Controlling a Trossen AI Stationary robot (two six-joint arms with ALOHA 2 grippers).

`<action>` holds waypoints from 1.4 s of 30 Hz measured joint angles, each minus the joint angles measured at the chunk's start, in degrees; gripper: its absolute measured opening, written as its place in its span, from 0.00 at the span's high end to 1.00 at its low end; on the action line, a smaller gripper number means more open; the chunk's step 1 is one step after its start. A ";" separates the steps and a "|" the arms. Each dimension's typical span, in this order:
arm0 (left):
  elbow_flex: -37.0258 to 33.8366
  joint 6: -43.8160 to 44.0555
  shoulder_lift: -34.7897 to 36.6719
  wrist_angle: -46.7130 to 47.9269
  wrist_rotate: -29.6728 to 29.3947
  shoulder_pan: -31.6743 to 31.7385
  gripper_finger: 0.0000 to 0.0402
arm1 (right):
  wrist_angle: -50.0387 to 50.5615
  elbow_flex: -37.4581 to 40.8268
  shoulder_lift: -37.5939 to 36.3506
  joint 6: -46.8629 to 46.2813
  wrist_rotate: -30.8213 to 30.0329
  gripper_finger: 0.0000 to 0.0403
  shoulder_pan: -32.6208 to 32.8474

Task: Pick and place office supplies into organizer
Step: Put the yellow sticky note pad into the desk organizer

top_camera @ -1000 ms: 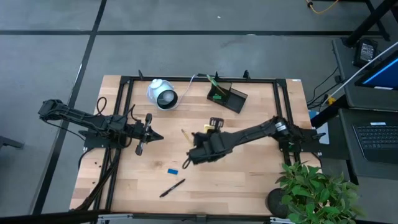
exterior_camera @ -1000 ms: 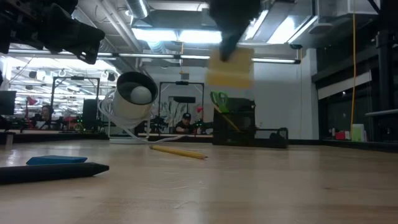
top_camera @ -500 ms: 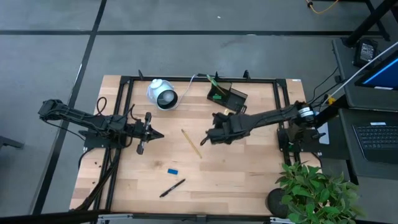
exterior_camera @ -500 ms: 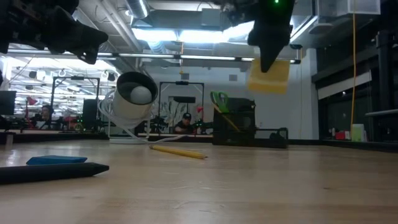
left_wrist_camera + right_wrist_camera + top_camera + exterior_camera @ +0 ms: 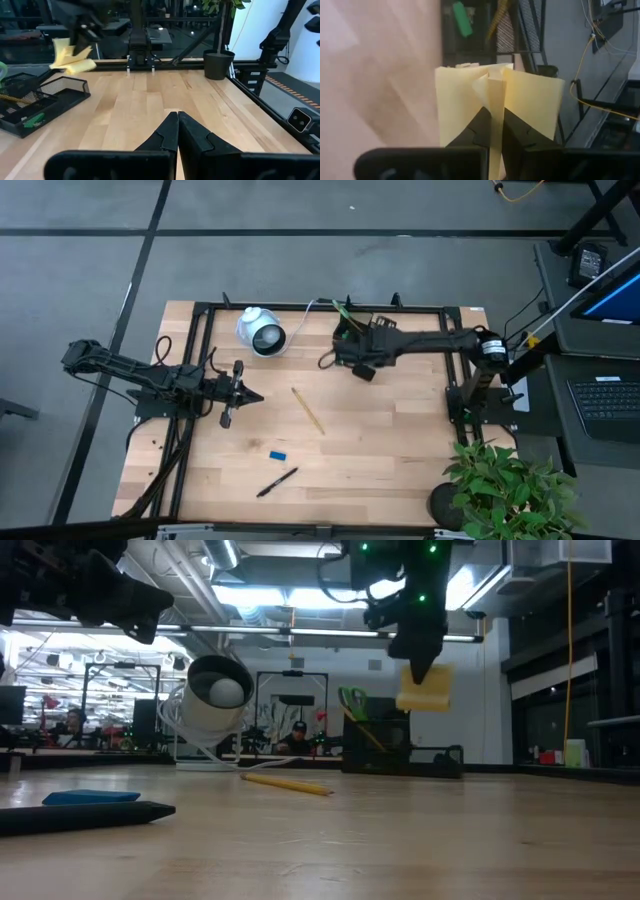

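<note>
Here the yellow sticky-note pad (image 5: 495, 107) hangs creased and fanned, pinched between the right gripper's (image 5: 496, 131) fingers.

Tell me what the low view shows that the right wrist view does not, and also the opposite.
Only the low view shows the pencil, the blue eraser and a black pen lying on the table, and the white round device behind them. Only the right wrist view shows the right gripper shut on the yellow sticky-note pad, with pages fanning out on both sides of the fingers. Both show the pad hanging in the air near the black organizer.
</note>
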State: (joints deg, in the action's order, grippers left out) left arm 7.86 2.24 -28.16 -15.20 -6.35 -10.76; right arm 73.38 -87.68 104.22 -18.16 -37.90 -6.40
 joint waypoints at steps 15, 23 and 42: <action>0.00 0.00 0.00 0.00 0.00 0.00 1.00 | -7.34 2.89 0.02 10.35 0.48 0.94 -8.34; 0.00 0.01 0.00 0.00 -0.02 0.00 1.00 | -14.85 11.57 0.04 11.37 0.69 0.94 -9.95; 0.00 0.00 0.00 0.00 -1.49 0.00 1.00 | -25.87 19.54 0.04 13.02 2.43 0.93 -12.25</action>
State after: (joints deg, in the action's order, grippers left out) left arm 7.86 2.24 -28.16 -15.20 -7.84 -10.76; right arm 47.51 -68.14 104.27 -5.14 -35.47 -18.65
